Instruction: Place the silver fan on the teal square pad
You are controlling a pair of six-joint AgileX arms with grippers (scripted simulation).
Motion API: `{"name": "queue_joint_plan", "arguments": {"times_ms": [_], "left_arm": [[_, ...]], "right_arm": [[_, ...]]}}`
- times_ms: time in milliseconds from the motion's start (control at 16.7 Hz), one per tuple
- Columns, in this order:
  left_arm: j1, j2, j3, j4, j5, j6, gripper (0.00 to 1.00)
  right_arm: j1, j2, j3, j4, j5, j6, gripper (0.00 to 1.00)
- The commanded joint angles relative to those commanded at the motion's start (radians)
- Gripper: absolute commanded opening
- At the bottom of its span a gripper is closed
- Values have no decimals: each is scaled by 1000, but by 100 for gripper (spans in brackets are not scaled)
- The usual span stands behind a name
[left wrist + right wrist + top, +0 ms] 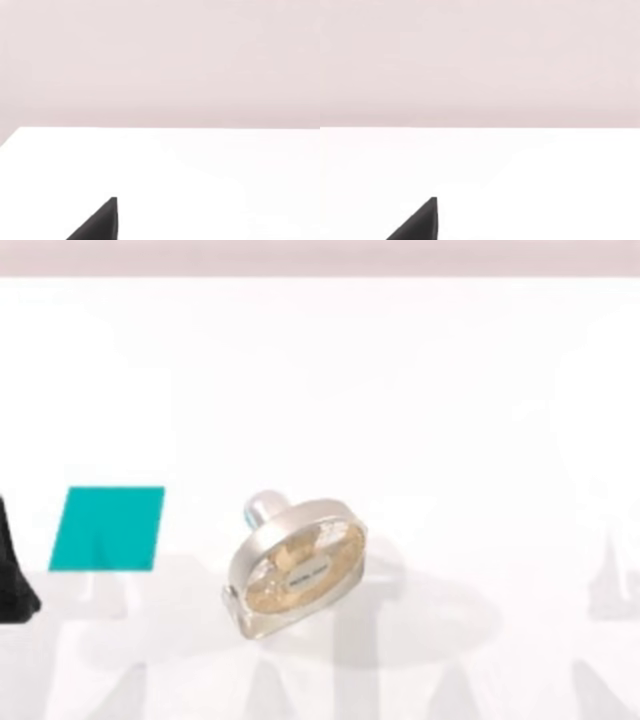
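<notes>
Silver fan (296, 567) lies on bench just right of teal square pad (107, 528); left hand (15, 575) nearer, grip state cannot be told.

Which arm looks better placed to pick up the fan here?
Probably the left. The silver fan lies left of the table's middle, close to the teal square pad, and the left gripper is at that edge. No right arm shows in the top view.
</notes>
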Motion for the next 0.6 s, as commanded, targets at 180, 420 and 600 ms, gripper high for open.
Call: {"name": "queue_joint_plan", "arguments": {"times_ms": [180, 420, 600], "left_arm": [[-5, 10, 10, -10, 0, 3, 100], [-74, 157, 153, -145, 2, 35, 100], [-161, 376, 361, -321, 1, 73, 100]], "right_arm": [[0, 0, 0, 0, 0, 0, 100], [0, 0, 0, 0, 0, 0, 100], [0, 0, 0, 0, 0, 0, 100]]}}
